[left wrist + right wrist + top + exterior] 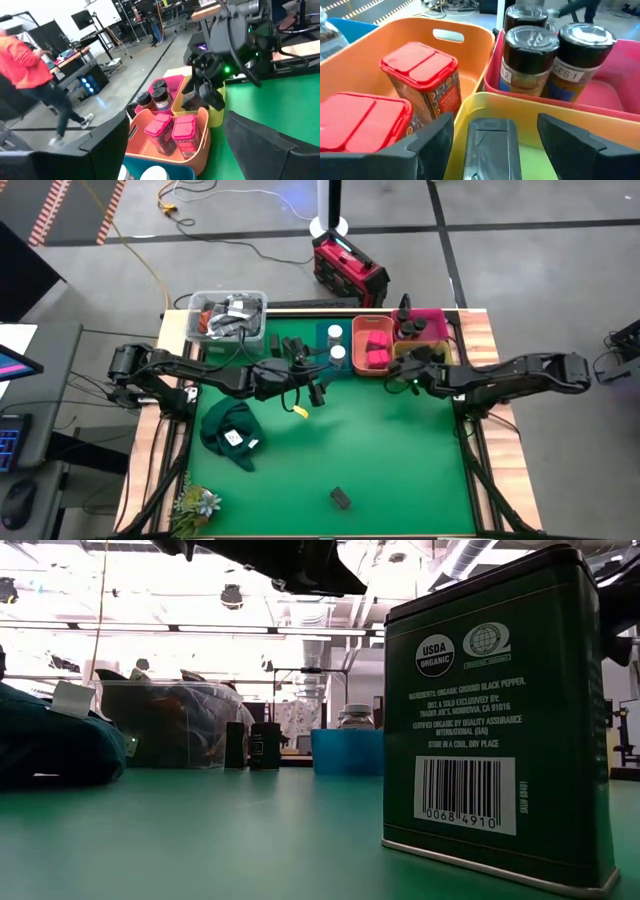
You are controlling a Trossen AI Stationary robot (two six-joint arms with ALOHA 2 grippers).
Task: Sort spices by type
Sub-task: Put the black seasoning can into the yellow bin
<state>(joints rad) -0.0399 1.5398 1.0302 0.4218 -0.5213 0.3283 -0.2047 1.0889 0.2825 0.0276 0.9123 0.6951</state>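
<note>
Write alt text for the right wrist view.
The right hand, open, hovers over a yellow bin with a grey tin standing between its fingers. Beyond it, an orange bin holds two red boxes, and a pink bin holds three dark jars.

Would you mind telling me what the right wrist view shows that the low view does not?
Only the right wrist view: red boxes in the orange bin, dark jars in the pink bin, a grey tin in the yellow bin. Only the low view: a pepper tin standing on the mat, the clear tub, the cloth. Shared: the blue bin.
</note>
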